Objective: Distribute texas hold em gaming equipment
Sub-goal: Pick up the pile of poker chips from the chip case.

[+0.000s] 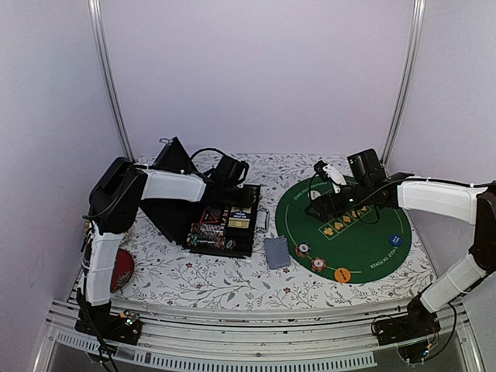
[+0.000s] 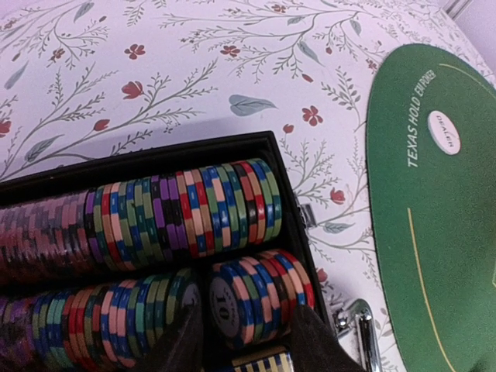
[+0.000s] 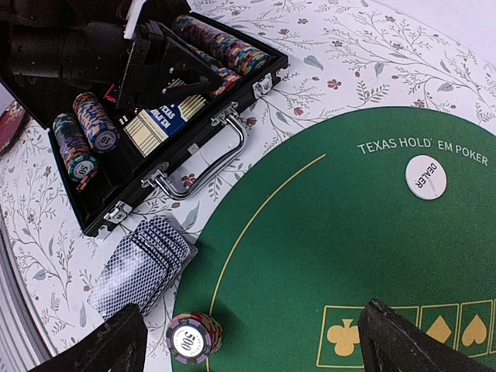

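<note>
Left wrist view settles the coming move: the left gripper (image 2: 248,349) hangs low over the open black case (image 2: 288,203), its two fingers (image 2: 177,341) straddling a short row of poker chips (image 2: 260,298) that lies on its side. The row's long axis runs from one finger to the other, so a squeeze would bear on its end faces. The fingers stand half spread and just beside those ends, but I cannot tell whether they pinch yet. This arm is plainly the nearer one. The right gripper (image 3: 260,349) is spread wide and empty, well apart, over the green mat (image 1: 364,252). Longer chip rows (image 2: 186,213) crowd in just behind and to the left, and the case wall and a metal latch (image 2: 358,329) sit close on the right, leaving little room. On the mat lie a white dealer disc (image 3: 426,177) and a chip stack (image 3: 194,337). Playing cards (image 3: 143,267) rest on the desk (image 1: 194,271) between case and mat.
</note>
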Available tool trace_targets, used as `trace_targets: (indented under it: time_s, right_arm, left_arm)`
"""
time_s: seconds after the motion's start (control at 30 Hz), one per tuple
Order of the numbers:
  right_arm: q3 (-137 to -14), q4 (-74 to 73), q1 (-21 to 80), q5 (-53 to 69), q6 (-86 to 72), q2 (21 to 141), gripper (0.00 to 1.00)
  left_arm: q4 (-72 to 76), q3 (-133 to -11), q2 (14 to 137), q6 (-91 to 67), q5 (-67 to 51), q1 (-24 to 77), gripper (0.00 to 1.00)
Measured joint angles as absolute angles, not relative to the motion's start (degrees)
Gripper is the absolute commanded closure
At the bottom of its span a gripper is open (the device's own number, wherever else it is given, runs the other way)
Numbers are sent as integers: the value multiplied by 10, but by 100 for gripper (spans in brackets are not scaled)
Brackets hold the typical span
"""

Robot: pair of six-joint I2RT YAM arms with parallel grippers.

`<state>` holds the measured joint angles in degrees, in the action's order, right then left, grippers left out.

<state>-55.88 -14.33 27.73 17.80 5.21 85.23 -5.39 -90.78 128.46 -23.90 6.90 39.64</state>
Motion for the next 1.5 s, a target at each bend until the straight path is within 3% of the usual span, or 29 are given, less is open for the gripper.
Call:
trace_targets:
  time_s: [0.33, 0.63, 0.8, 1.1, 1.33, 1.5]
  right_arm:
    - [-559, -147, 277, 182, 52, 853, 3]
    - [-563, -153, 277, 183, 53, 856, 4]
    - [-568, -155, 277, 187, 54, 863, 4]
    - [-568, -159, 277, 189, 54, 865, 5]
    - [-568, -160, 277, 191, 54, 865, 5]
    - [-569, -162, 277, 193, 54, 866, 5]
  left_arm:
    - [-63, -914, 1285, -236, 78, 396, 57]
    - [-52, -920, 1285, -218, 72, 398, 45]
    - [-51, -922, 1286, -211, 70, 398, 50]
    - [-81, -968, 1315, -204, 82, 399, 48]
    - [-115, -987, 1321, -191, 112, 406, 58]
    - [-126, -987, 1321, -186, 129, 409, 60]
